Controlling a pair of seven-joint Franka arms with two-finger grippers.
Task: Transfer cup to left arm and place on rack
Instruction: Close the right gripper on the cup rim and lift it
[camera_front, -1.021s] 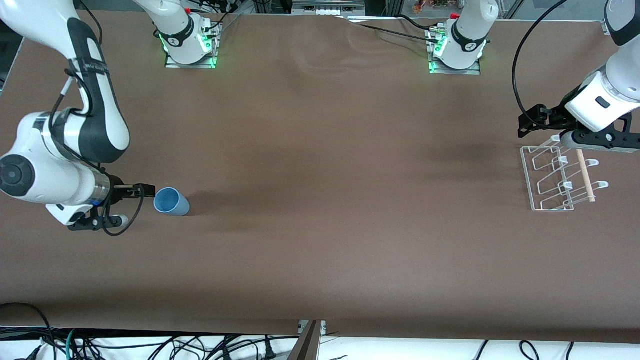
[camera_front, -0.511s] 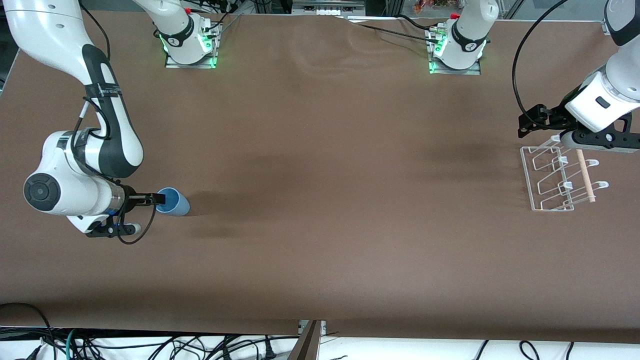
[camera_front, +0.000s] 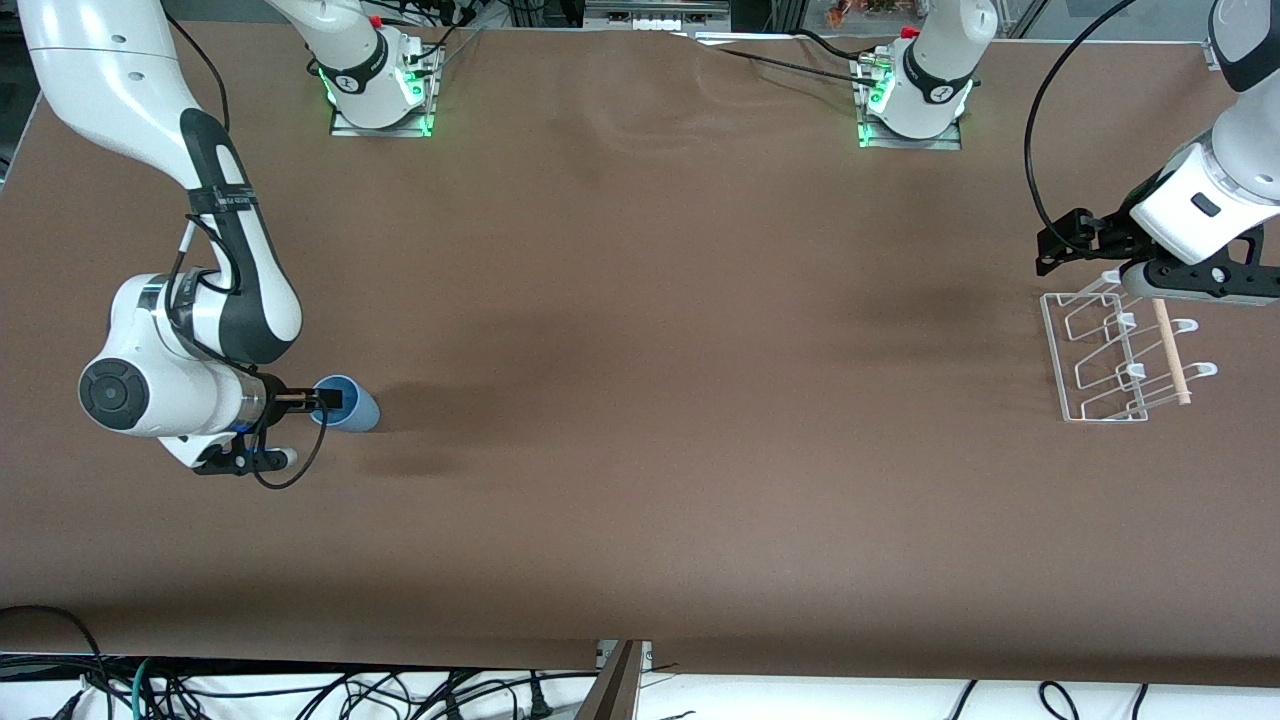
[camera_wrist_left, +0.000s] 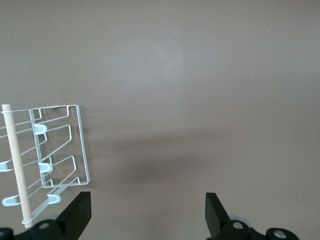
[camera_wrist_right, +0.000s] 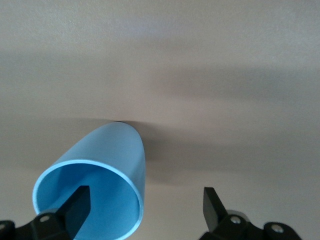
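The light-blue cup (camera_front: 352, 408) lies on its side on the brown table near the right arm's end, its mouth facing my right gripper (camera_front: 335, 400). In the right wrist view the cup (camera_wrist_right: 112, 150) shows one of my right gripper's (camera_wrist_right: 146, 202) fingers inside its mouth and the other outside the wall; the jaws stand open, not closed on it. My left gripper (camera_front: 1050, 250) is open and empty, waiting over the end of the rack (camera_front: 1052, 350) that is farther from the front camera. The rack (camera_wrist_left: 55, 150) with its wooden dowel (camera_wrist_left: 15, 160) also shows in the left wrist view, beside my left gripper (camera_wrist_left: 147, 212).
The two arm bases (camera_front: 380, 90) (camera_front: 915, 100) with green lights stand along the table edge farthest from the front camera. A black cable (camera_front: 1040, 130) hangs by the left arm. Cables (camera_front: 300, 690) lie below the table's front edge.
My right arm has moved toward the cup, and one finger has entered the cup's mouth. The cup and the left arm have not moved.
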